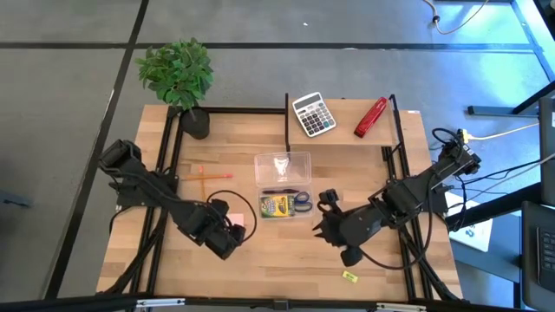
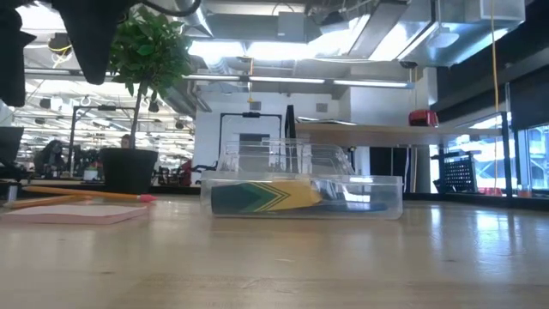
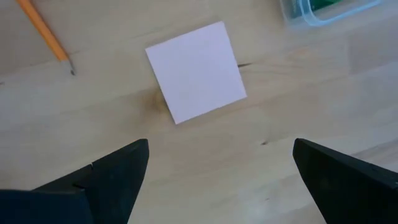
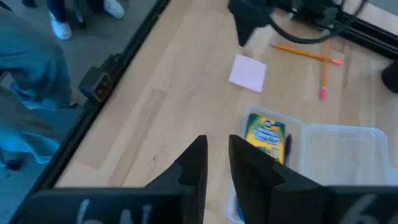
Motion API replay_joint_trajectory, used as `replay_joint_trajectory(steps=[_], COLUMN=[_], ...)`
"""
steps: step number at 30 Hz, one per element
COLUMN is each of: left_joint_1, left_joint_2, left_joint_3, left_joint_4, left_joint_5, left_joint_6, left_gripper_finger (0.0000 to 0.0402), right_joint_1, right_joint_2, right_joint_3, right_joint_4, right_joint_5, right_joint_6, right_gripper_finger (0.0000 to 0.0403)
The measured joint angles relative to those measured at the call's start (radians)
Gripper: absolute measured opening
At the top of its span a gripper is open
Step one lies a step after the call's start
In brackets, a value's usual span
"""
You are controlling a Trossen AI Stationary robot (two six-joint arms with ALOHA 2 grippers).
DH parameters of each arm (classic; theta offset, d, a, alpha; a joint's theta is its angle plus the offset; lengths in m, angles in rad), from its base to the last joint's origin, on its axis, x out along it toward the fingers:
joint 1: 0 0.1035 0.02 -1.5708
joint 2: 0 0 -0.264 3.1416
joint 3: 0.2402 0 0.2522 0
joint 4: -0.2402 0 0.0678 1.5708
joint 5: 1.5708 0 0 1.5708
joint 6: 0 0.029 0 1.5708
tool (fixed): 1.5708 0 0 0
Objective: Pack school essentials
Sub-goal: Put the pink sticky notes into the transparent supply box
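The pink note pad [image 1: 236,218] [image 3: 196,71] lies flat on the table, left of the clear plastic box [image 1: 283,184] [image 2: 300,193]. The box's lower half holds the green-yellow crayon box [image 1: 276,205] [image 4: 266,135] and the blue-handled scissors [image 1: 301,201]. Two orange pencils [image 1: 208,173] [image 4: 311,56] lie crossed on the wood. A tiny yellow piece [image 1: 349,276] sits near the table's near edge. My left gripper [image 1: 232,232] [image 3: 221,155] hovers open just near of the pad. My right gripper [image 1: 323,215] [image 4: 217,149] is slightly open, right of the box, touching nothing.
A grey calculator [image 1: 313,113] and a red stapler [image 1: 370,117] rest on a raised board at the table's far side. A potted plant [image 1: 182,78] stands at the far left corner. Black frame rails [image 1: 165,156] run along both sides.
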Motion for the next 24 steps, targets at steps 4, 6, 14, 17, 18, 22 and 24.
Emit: replay_joint_trajectory(steps=[4,6,14,17,18,22,24], left_joint_1=[-0.001,0.0,0.002,0.003,0.003,0.003,0.003], left_joint_2=[0.018,0.021,0.031,0.031,0.031,0.03,0.031], left_joint_3=[0.0,0.0,0.0,0.0,0.0,0.0,0.0], left_joint_4=[0.015,0.027,0.045,0.045,0.047,0.083,0.113], left_joint_5=[-0.003,-0.003,-0.021,-0.035,-0.039,-0.046,-0.047], left_joint_6=[0.0,0.0,0.002,0.003,0.003,0.01,0.037], left_gripper_finger=[0.0392,0.0392,0.0392,0.0392,0.0392,0.0392,0.0392], right_joint_1=[-0.004,-0.005,-0.012,-0.012,-0.012,-0.012,-0.012], right_joint_2=[0.002,0.002,0.002,0.002,0.002,0.002,0.002], right_joint_3=[0.0,0.0,0.0,0.0,0.0,0.0,0.0], right_joint_4=[-0.005,-0.005,0.008,0.01,0.01,0.009,0.009], right_joint_5=[0.087,0.115,0.176,0.172,0.17,0.169,0.169], right_joint_6=[0.025,0.026,0.051,0.051,0.05,0.052,0.05], right_gripper_finger=[0.0069,0.0069,0.0069,0.0069,0.0069,0.0069,0.0069])
